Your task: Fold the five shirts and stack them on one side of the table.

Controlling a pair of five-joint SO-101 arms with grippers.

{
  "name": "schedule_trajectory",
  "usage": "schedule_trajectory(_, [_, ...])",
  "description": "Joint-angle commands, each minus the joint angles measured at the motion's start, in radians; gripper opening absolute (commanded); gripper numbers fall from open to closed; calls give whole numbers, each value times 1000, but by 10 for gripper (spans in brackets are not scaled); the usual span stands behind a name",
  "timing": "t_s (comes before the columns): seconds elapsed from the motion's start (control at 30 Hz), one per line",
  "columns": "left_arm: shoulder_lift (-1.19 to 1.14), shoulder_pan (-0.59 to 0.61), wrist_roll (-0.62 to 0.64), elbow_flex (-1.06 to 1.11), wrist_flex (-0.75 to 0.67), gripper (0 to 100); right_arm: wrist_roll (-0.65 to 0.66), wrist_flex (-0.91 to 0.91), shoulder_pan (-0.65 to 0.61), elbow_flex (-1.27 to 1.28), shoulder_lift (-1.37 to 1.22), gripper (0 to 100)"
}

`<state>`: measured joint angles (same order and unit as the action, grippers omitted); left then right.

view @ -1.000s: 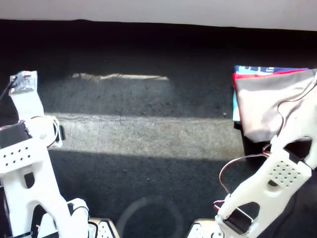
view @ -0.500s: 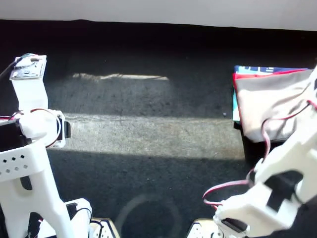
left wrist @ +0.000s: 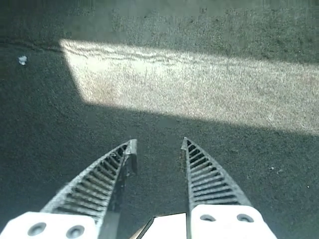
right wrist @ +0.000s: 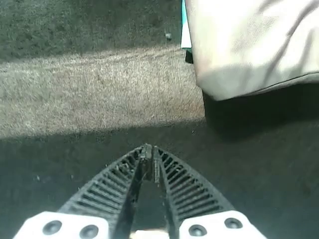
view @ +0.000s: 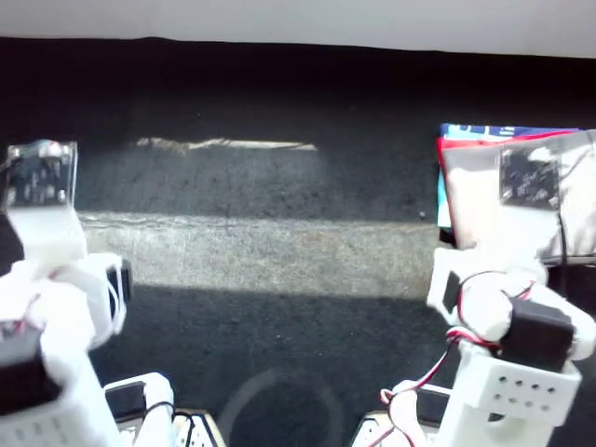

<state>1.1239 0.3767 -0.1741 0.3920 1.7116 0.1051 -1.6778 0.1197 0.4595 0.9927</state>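
Note:
A stack of folded shirts [view: 480, 191] lies at the right side of the table, a pale grey shirt on top with red and blue edges under it. In the right wrist view the stack [right wrist: 249, 45] sits beyond and to one side of my right gripper [right wrist: 149, 150], which is shut on nothing over the dark cloth. My left gripper [left wrist: 158, 145] hangs open above the bare table cover, nothing between its fingers. In the high view the left arm [view: 47, 279] stands at the left edge and the right arm [view: 507, 307] stands in front of the stack.
A dark table cover [view: 279, 307] spans the table, crossed by a bright sunlit band [view: 270, 256]. A white wall strip [view: 298, 19] runs along the far edge. Red and white cables [view: 466, 340] hang by the right arm.
The right arm has swung away from the stack's side and now stands upright in front of it. The left arm has drawn back and risen toward the camera.

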Motion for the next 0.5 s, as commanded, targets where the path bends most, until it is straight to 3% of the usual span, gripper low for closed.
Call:
schedule_trajectory(0.0, [185, -13, -2, 220, -107, 157, -51, 68, -10, 245, 136, 20])
schedule_trajectory(0.13, [332, -15, -2, 487, -209, 160, -175, 182, -13, 483, 291, 23])
schedule_trajectory(0.47, [618, -180, 3, 924, -236, 158, -124, 381, -15, 1056, 693, 23])
